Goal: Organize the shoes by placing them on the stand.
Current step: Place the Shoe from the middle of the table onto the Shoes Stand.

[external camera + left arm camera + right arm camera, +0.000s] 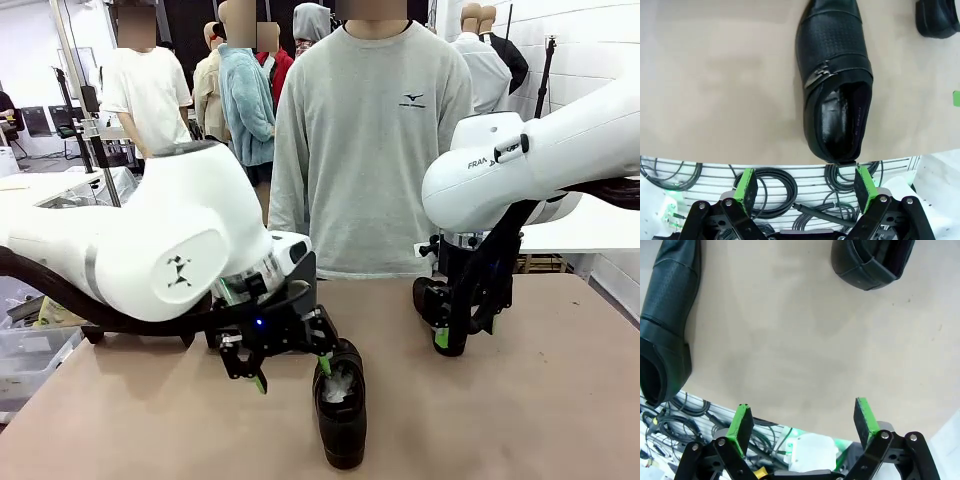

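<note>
The left gripper (pixel 293 374) hangs low over the table (pixel 540 420) with its jaws spread wide and nothing between them. One of its green pads (pixel 863 186) sits right by the heel of a black shoe (pixel 835 80); I can't tell whether it touches. That shoe lies flat on its sole, its open heel end toward the gripper and its toe pointing away. From the wrist camera the heel reaches the edge of the table, and coiled black cables (pixel 767 187) show on a white grid beyond the edge.

The right gripper (pixel 462 335) also points down at the table, jaws wide apart, bare tabletop between the pads. A second black shoe (pixel 872 262) lies ahead of its fingers, apart from them, with only its open heel end showing. In that arm's wrist view the first shoe lies off to one side, well clear of this gripper.

The two shoes lie apart from each other, both on the tabletop. A person in a grey sweatshirt (pixel 370 150) stands at the far side of the table, facing the arms.
</note>
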You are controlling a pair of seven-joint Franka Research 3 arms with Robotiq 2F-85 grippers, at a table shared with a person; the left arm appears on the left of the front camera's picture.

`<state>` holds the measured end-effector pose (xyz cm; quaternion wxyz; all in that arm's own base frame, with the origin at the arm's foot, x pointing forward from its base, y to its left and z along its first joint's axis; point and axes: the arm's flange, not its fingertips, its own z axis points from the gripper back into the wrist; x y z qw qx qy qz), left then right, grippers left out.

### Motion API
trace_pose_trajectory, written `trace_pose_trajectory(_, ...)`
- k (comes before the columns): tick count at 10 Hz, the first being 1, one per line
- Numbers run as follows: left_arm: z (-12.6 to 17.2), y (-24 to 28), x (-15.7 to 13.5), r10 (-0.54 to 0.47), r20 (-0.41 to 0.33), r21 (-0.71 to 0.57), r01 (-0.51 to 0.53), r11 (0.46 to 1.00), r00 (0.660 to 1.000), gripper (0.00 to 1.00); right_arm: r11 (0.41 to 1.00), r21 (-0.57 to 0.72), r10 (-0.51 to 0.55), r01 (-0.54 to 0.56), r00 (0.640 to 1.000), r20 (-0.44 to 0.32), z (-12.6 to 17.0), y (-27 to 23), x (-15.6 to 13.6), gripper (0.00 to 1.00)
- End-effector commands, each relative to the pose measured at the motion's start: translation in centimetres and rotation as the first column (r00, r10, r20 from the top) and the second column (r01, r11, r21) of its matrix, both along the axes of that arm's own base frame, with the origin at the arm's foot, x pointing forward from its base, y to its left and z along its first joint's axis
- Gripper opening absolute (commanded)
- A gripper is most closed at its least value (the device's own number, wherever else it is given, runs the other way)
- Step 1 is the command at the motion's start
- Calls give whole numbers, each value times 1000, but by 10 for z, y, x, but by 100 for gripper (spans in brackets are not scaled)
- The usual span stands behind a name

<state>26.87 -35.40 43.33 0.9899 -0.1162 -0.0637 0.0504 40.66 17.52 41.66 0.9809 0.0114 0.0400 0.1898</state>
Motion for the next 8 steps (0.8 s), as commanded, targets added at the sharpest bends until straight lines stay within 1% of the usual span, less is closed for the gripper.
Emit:
trace_pose_trajectory(1,-20,-17,2,-55,21,21,55,998,998,100,1000,-14,10,-10,1000,-6,2,0,3,100)
trace_pose_trajectory(2,-30,-23,-3,-111,26,44,110,993,993,100,1000,-14,10,-10,1000,-6,2,0,3,100)
trace_pose_trajectory(3,-37,-28,-6,-145,60,88,140,986,988,100,1000,-14,10,-10,1000,-6,2,0,3,100)
trace_pose_trajectory(4,-40,-33,-7,-193,103,108,182,977,976,100,1000,-14,10,-10,1000,-6,2,0,3,100)
trace_pose_trajectory(5,-43,-36,-8,-217,134,131,200,971,967,100,1000,-14,10,-10,1000,-6,2,0,3,100)
trace_pose_trajectory(6,-41,-37,-5,-200,121,118,186,975,972,100,1000,-14,10,-10,1000,-6,2,0,3,100)
trace_pose_trajectory(7,-33,-34,0,-172,81,107,163,981,982,100,1000,-14,10,-10,1000,-6,2,0,3,100)
trace_pose_trajectory(8,-39,-31,-11,-220,93,124,208,970,971,100,1000,-14,10,-10,1000,-6,2,0,3,100)
